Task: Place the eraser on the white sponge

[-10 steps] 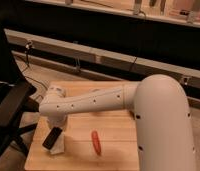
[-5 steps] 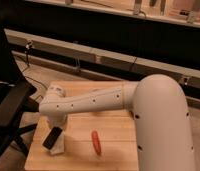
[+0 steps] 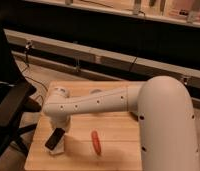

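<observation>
A dark flat eraser (image 3: 54, 139) hangs tilted from my gripper over a white sponge (image 3: 58, 147) at the front left of the small wooden table (image 3: 113, 147). My gripper (image 3: 61, 128) hangs under the white arm (image 3: 93, 104), just above and behind the eraser, close to its upper end. The arm hides most of the gripper.
A red-orange carrot-shaped object (image 3: 95, 142) lies on the table to the right of the sponge. A black office chair (image 3: 7, 107) stands to the left of the table. A dark counter and wall run along the back, with cables on the floor.
</observation>
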Controlling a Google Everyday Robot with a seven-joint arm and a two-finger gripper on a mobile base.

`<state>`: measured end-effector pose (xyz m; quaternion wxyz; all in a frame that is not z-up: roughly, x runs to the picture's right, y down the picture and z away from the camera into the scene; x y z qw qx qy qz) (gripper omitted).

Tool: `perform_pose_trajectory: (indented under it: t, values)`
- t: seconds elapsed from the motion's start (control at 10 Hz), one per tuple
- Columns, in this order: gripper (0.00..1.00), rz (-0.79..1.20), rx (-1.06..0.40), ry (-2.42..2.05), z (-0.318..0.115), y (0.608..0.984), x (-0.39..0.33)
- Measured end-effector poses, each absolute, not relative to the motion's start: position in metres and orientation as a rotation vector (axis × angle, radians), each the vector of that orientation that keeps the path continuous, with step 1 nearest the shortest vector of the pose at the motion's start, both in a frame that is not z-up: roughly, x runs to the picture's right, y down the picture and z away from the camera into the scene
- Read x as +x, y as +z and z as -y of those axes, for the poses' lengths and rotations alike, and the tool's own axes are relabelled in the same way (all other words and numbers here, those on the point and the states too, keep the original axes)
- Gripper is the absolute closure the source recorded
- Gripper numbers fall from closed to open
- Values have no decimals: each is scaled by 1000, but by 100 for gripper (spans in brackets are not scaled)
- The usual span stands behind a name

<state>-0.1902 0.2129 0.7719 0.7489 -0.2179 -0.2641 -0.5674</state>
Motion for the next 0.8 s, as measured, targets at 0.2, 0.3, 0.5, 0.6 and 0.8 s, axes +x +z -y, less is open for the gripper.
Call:
perform_pose_trajectory:
  t: [0.2,0.3,0.5,0.6,0.8]
  values:
    - [20,591,-491,-1241,-217,774,-189]
    - [20,596,-497,-1248,-218,774,-188]
    - [20,609,-502,-1264,-221,775,-192]
    - [20,612,-502,-1267,-221,775,-192]
    - [20,614,-500,-1267,-222,775,-192]
